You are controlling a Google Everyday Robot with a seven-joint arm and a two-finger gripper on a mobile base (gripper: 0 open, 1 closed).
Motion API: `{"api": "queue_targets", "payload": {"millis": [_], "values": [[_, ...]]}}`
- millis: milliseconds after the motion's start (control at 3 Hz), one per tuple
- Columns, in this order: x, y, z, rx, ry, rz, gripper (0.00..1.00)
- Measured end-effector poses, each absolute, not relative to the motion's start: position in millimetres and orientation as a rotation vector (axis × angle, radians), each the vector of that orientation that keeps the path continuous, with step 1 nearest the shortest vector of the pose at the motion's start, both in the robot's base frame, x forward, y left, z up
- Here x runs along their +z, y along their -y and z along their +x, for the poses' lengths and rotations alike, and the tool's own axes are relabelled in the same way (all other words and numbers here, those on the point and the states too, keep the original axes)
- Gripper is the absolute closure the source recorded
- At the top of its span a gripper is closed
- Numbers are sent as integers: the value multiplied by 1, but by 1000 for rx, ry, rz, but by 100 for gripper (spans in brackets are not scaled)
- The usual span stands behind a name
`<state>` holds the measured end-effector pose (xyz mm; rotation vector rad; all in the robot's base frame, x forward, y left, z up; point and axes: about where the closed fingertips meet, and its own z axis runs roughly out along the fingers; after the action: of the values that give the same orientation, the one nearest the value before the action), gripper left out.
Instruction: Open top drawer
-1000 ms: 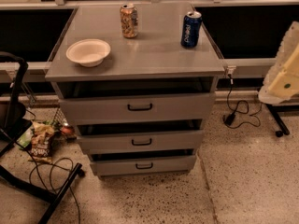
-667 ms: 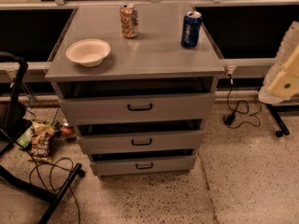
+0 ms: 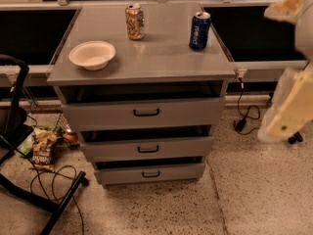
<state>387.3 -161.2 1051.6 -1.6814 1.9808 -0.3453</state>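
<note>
The top drawer (image 3: 98, 114) likely slides stiffly; its bar handle (image 3: 146, 112), well left of the gripper (image 3: 286, 112), offers the hold. Jaws' spread: fully open.

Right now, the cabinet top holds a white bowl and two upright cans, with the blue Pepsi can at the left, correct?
No. The camera view shows the blue Pepsi can at the right of the cabinet top; the white bowl is at the left. The gripper is at the picture's right edge, away from the top drawer.
</note>
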Motion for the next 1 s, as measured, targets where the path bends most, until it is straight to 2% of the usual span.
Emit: {"api": "queue_targets", "payload": {"millis": [667, 1000], "values": [[976, 160, 384, -290, -2033, -1733, 0], [822, 170, 408, -56, -2124, -1753, 0]]}}
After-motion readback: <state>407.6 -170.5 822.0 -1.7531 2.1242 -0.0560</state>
